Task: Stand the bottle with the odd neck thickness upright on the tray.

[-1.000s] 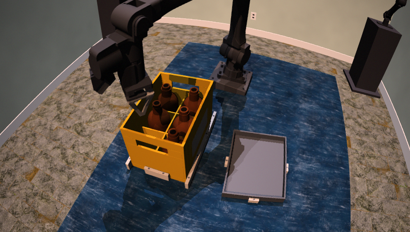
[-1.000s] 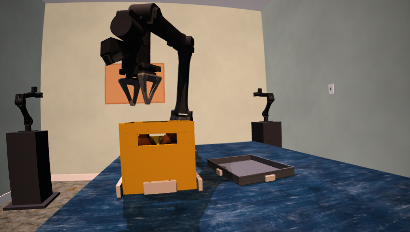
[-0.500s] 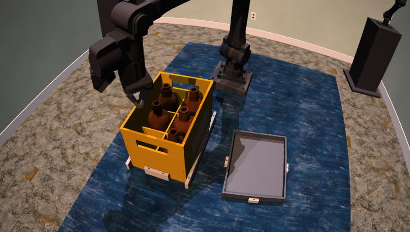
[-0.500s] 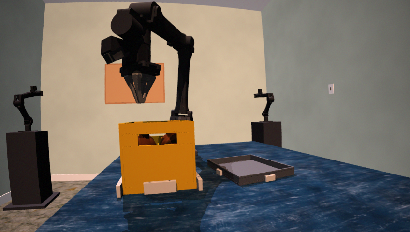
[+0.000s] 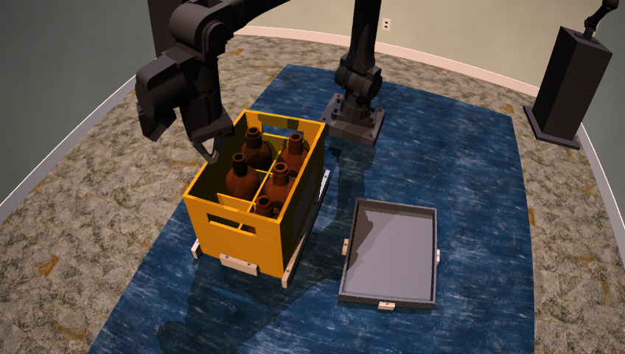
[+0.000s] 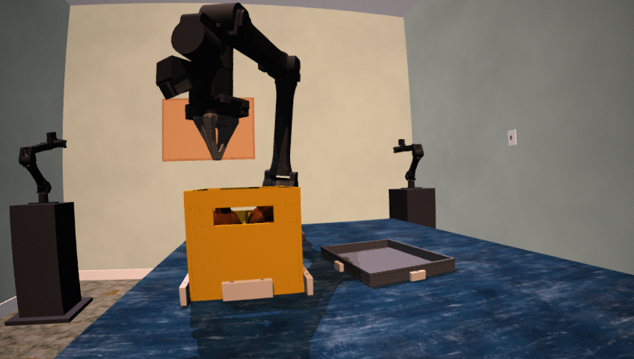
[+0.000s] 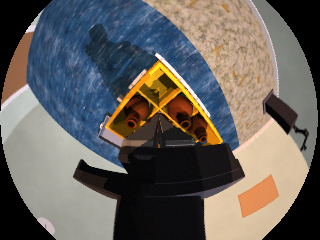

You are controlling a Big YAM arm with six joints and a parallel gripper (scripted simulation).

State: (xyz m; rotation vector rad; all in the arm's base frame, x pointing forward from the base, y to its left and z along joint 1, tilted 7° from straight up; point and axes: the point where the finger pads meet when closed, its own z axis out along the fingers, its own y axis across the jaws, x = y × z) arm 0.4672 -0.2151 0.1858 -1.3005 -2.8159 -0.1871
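Standing inside the yellow crate [image 5: 236,237] [image 6: 244,253] [image 7: 115,116], five brown bottles [image 5: 242,181] [image 7: 181,109], probably smooth, stiff, breakable; odd neck too small to tell. Probably needing a centred neck grip, straight lift. Fingers [image 5: 212,158] [image 6: 216,157] hanging above, closing on nothing.

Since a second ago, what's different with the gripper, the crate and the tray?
The gripper has shut: its fingers stood apart a second ago and now meet at the tips, with nothing between them. It took hold of nothing and hangs above the yellow crate. The crate, the five brown bottles in it and the gray tray stayed as they were.
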